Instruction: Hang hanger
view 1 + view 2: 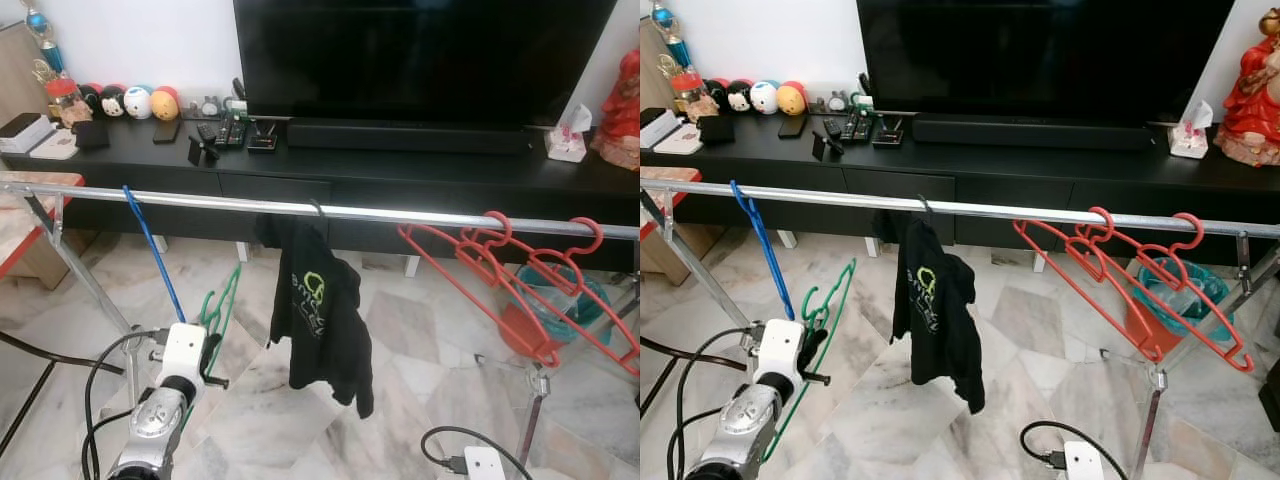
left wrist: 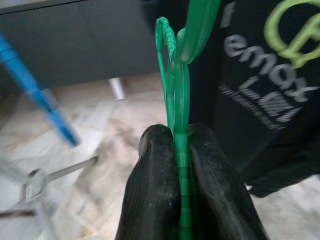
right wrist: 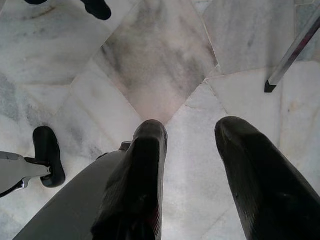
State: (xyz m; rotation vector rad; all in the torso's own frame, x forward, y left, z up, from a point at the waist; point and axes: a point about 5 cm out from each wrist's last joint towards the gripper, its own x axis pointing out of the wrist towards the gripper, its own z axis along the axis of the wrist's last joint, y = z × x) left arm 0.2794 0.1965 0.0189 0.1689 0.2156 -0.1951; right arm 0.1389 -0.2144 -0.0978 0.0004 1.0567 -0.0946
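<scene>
My left gripper [image 1: 212, 336] is shut on a green hanger [image 1: 222, 305], held low at the left, below the silver rail [image 1: 400, 214] of the clothes rack. In the left wrist view the black fingers [image 2: 160, 180] pinch the green hanger [image 2: 177, 100] close under its hook. A black shirt [image 1: 320, 315] hangs from the rail just right of it. A blue hanger [image 1: 150, 245] hangs from the rail to the left. Two red hangers [image 1: 510, 275] hang at the right end. My right gripper [image 3: 192, 137] hangs open over the marble floor.
A black TV bench [image 1: 400, 170] with a large TV [image 1: 420, 55], remotes and toy figures stands behind the rack. A red bucket [image 1: 530, 320] sits on the floor at the right. Rack legs [image 1: 90, 285] and black cables [image 1: 100, 380] lie near my left arm.
</scene>
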